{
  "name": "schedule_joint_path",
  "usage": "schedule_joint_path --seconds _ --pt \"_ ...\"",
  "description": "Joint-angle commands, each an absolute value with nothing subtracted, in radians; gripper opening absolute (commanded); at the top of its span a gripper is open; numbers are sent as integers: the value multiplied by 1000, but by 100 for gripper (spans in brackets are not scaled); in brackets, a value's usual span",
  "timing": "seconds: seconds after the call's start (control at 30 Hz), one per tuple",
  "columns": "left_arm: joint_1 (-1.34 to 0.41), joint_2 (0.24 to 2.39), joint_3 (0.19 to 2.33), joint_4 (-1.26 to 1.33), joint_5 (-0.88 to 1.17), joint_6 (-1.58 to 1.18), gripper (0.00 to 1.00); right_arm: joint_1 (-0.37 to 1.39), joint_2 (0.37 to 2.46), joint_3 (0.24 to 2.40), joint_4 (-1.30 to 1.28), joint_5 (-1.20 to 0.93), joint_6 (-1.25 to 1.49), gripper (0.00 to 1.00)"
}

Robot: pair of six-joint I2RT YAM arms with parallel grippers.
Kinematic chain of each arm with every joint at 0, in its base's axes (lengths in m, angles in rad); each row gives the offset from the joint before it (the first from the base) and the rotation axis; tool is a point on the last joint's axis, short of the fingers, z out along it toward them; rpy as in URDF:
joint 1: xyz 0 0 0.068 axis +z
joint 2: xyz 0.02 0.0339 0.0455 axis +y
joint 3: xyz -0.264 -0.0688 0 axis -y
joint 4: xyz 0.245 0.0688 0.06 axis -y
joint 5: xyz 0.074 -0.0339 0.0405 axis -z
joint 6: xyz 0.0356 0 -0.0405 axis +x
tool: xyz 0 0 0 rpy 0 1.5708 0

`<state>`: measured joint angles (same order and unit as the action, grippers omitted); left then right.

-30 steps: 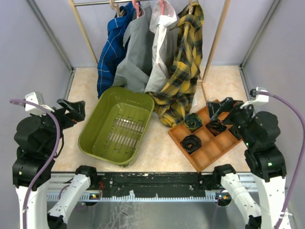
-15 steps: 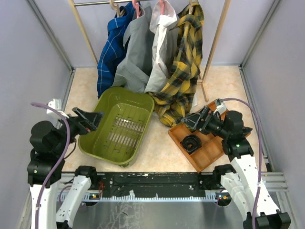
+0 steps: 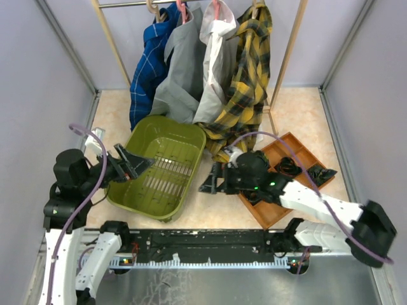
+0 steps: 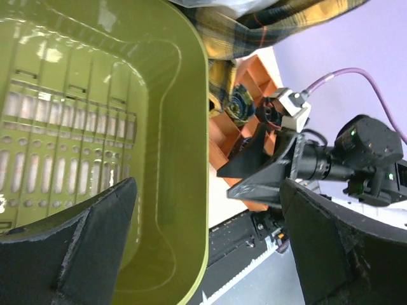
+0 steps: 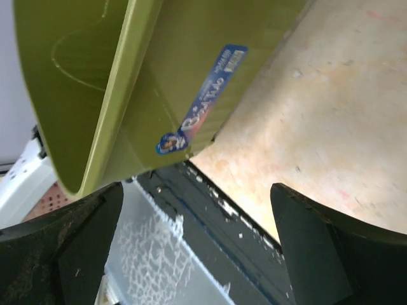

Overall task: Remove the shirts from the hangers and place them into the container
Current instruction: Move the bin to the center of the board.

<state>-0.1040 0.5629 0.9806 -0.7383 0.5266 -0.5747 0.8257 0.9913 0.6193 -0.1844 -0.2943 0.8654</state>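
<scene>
Pale lilac walls close in a beige, marbled bench (image 3: pixel 305 108). At its far edge, two slanted wooden rack poles (image 3: pixel 289 54) carry a metal rail (image 3: pixel 124 4).

Four shirts hang from the rail, all on hangers (image 3: pixel 182 9). From left to right they are the blue checked shirt (image 3: pixel 147 70), the grey shirt (image 3: pixel 180 70), the white shirt (image 3: pixel 213 70) and the yellow-and-black plaid shirt (image 3: pixel 245 82). The outer two hangers are pale wood and the inner two are pink. The plaid hem reaches down between the container's far-right corner and the orange tray (image 3: pixel 299 152).

The olive-green container (image 3: pixel 143 143) sits left of centre towards the bench's near edge, turned slightly. Its far rim is just below the shirt hems. No cloth is in it, and its slotted floor is uncovered.

The orange tray lies diagonally near the bench's near-right corner, with the right arm stretched across it. Two coiled black parts show in the right compartments, and the left wrist view shows another coil (image 4: pixel 240 101) in the tray beyond the container's rim.

The left gripper (image 3: pixel 130 164) reaches in over the container's left rim. Its fingers are spread wide apart and hold nothing. Whether it touches the plastic cannot be told.

The right gripper (image 3: pixel 213 181) is just beside the container's right wall, low over the bench. Its jaws are also fully spread and hold nothing. Its wrist view shows the container's outer wall (image 5: pixel 159 70) with a blue sticker (image 5: pixel 203 114) on it, and the dark rail (image 5: pixel 210 210) along the bench's near edge.
</scene>
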Motion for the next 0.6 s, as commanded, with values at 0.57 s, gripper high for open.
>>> schedule_joint_path --seconds 0.57 --pt "-94 526 1232 -999 68 -524 99 1221 1682 1295 91 -127 726 99"
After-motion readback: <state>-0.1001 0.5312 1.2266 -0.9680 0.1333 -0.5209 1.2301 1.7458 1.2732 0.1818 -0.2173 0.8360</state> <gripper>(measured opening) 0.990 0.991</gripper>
